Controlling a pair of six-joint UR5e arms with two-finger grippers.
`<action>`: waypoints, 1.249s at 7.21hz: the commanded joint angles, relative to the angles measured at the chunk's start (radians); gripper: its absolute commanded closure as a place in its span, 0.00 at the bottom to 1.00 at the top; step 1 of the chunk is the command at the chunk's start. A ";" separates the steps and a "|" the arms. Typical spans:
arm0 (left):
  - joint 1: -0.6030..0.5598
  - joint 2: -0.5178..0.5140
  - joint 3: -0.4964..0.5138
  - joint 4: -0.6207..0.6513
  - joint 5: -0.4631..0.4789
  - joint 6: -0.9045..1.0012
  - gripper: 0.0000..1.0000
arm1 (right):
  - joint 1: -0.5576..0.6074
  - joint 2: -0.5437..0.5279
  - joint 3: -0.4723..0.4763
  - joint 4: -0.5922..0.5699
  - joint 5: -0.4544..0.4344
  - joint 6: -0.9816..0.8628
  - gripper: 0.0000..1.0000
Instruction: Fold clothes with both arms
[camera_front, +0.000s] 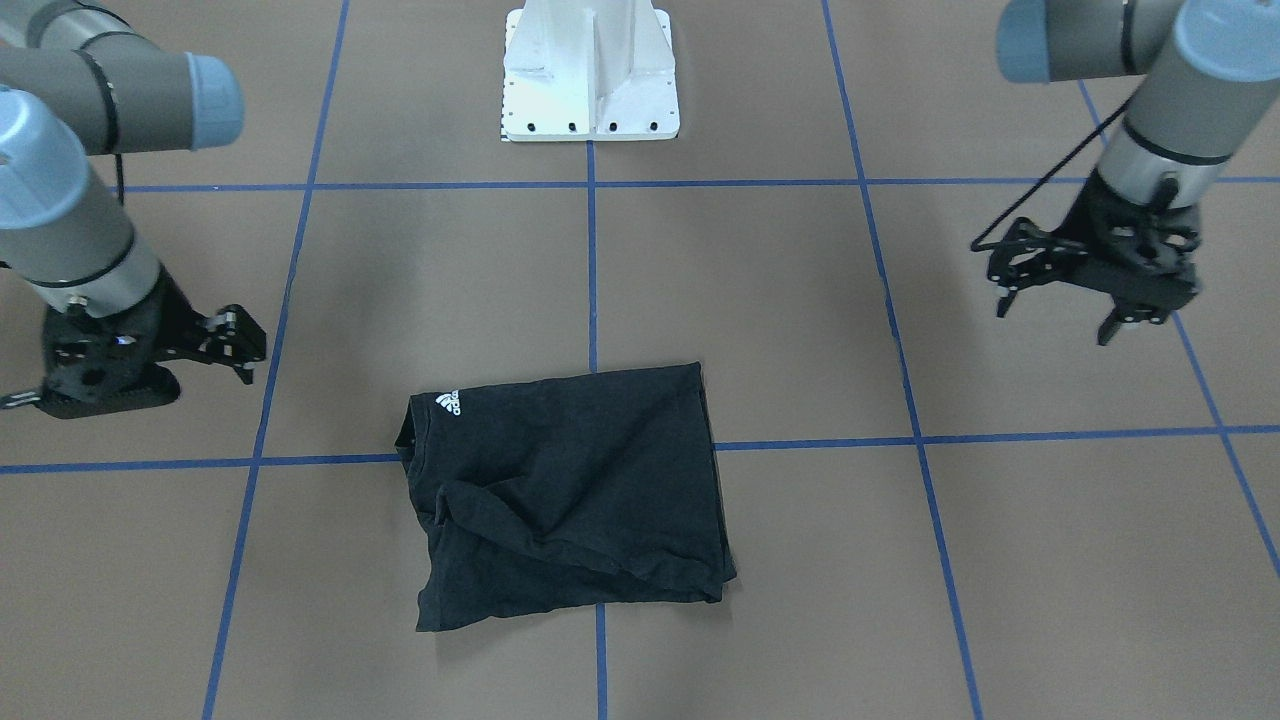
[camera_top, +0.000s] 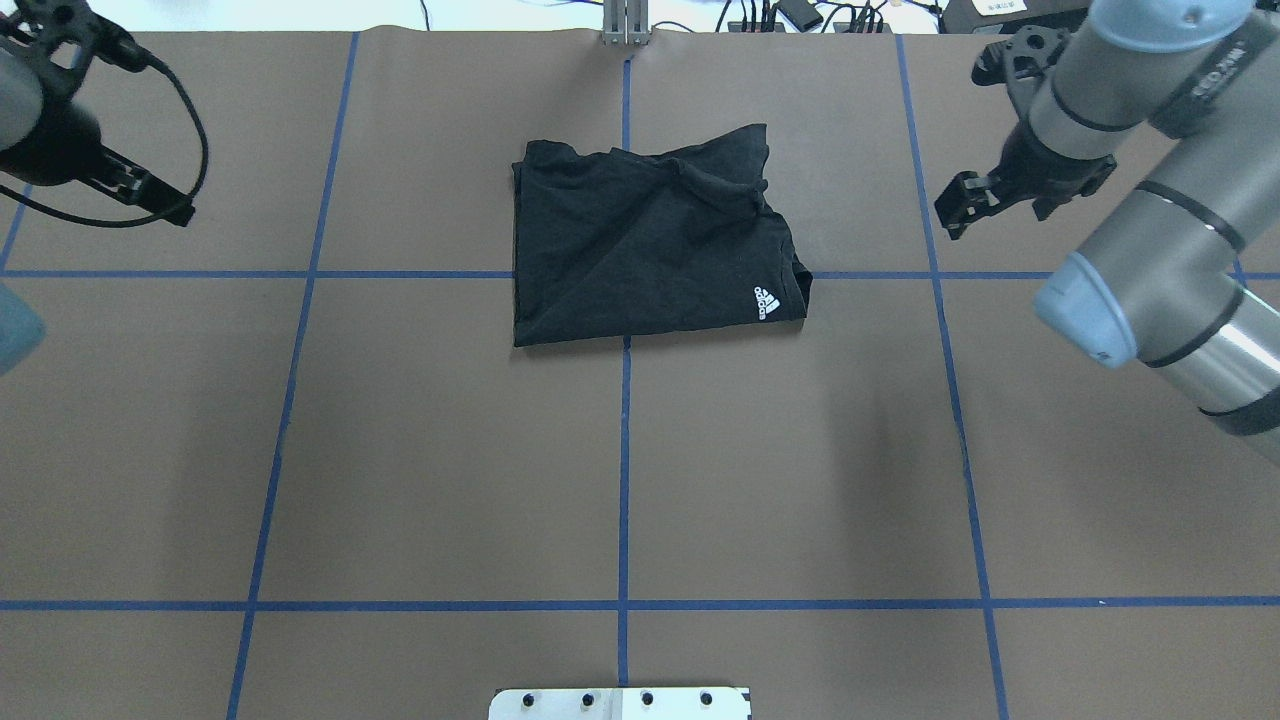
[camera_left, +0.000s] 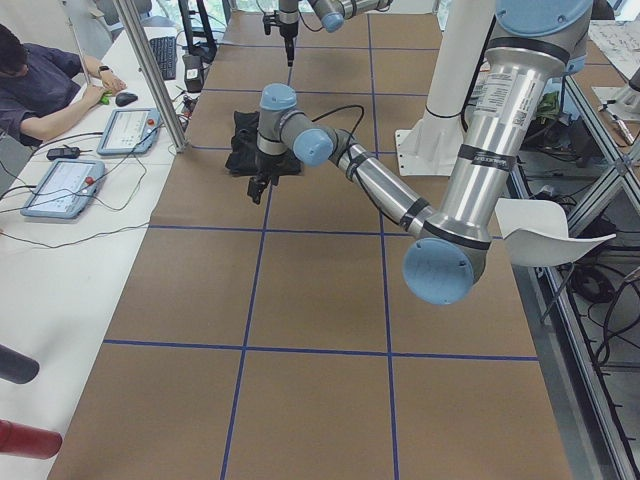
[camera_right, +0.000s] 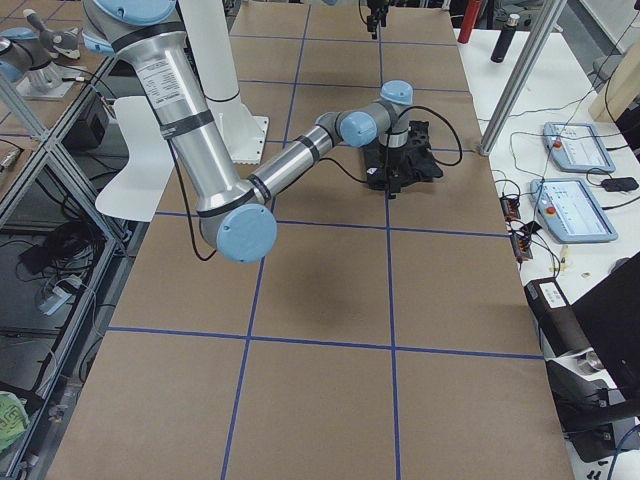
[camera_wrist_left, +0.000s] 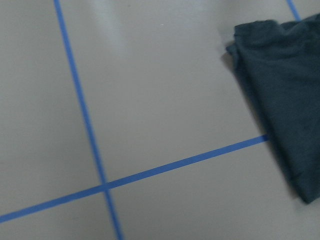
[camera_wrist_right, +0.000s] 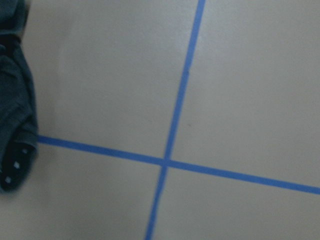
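The clothes are a single black T-shirt (camera_front: 570, 490) (camera_top: 640, 250), lying folded into a rough rectangle on the brown table. A small white logo (camera_top: 767, 300) faces up at one corner. No chest graphic shows. My left gripper (camera_front: 1055, 320) hovers open and empty above the table, well off to the shirt's side. My right gripper (camera_front: 130, 385) hangs open and empty on the opposite side, also apart from the cloth. The left wrist view catches a shirt edge (camera_wrist_left: 285, 90). In the right wrist view the logo corner of the shirt (camera_wrist_right: 15, 115) shows at the left.
Blue tape lines (camera_top: 624, 450) divide the table into squares. The white pedestal base (camera_front: 590, 75) stands at the robot's edge. A person (camera_left: 40, 80) sits at a side desk with tablets beyond the far edge, next to a metal post (camera_left: 150, 70).
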 joint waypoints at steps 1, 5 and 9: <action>-0.150 0.111 0.005 -0.007 -0.088 0.145 0.00 | 0.163 -0.211 0.078 -0.002 0.078 -0.320 0.01; -0.397 0.170 0.202 -0.006 -0.220 0.271 0.00 | 0.467 -0.496 0.080 0.001 0.205 -0.649 0.01; -0.426 0.289 0.209 -0.010 -0.236 0.387 0.00 | 0.575 -0.638 0.069 0.001 0.201 -0.715 0.00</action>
